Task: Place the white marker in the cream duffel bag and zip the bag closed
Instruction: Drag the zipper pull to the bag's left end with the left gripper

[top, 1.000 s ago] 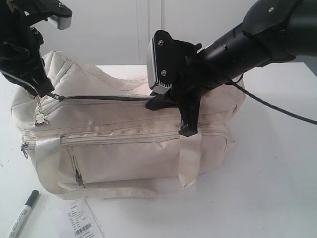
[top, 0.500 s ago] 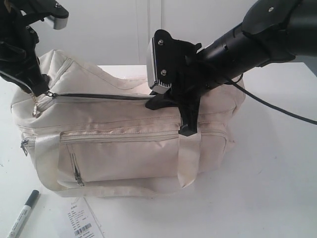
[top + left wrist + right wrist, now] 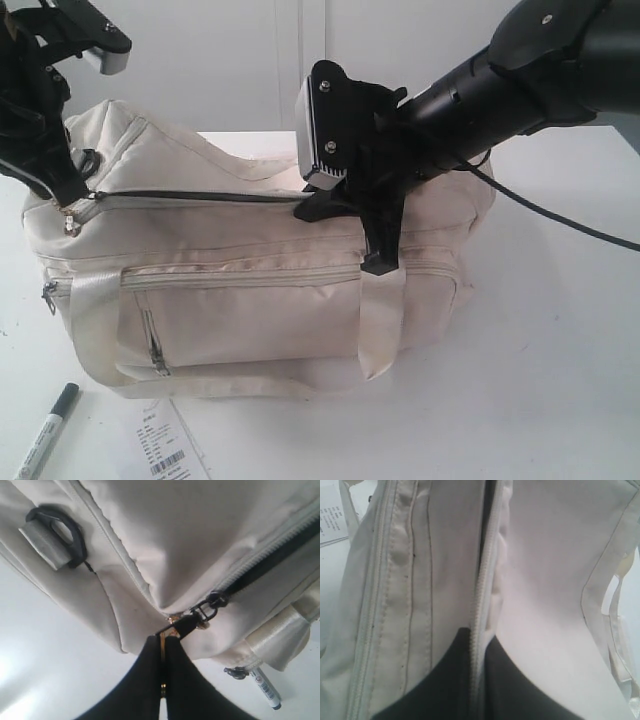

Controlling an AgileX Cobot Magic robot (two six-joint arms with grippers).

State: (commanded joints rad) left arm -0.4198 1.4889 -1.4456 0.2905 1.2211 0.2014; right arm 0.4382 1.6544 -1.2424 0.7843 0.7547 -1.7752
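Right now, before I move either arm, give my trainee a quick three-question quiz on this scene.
1. True or false: the white marker lies on the table, outside the cream duffel bag.
2. Multiple choice: the left gripper is shut on A) a strap handle, B) the zipper pull, C) the barcode label.
3. Short answer: between the two grippers, is the bag's top zipper open or closed?
Key: 1 true. 2 B. 3 open: a dark gap runs from the left gripper to the right gripper, which pinches the bag's fabric at the zipper edge.
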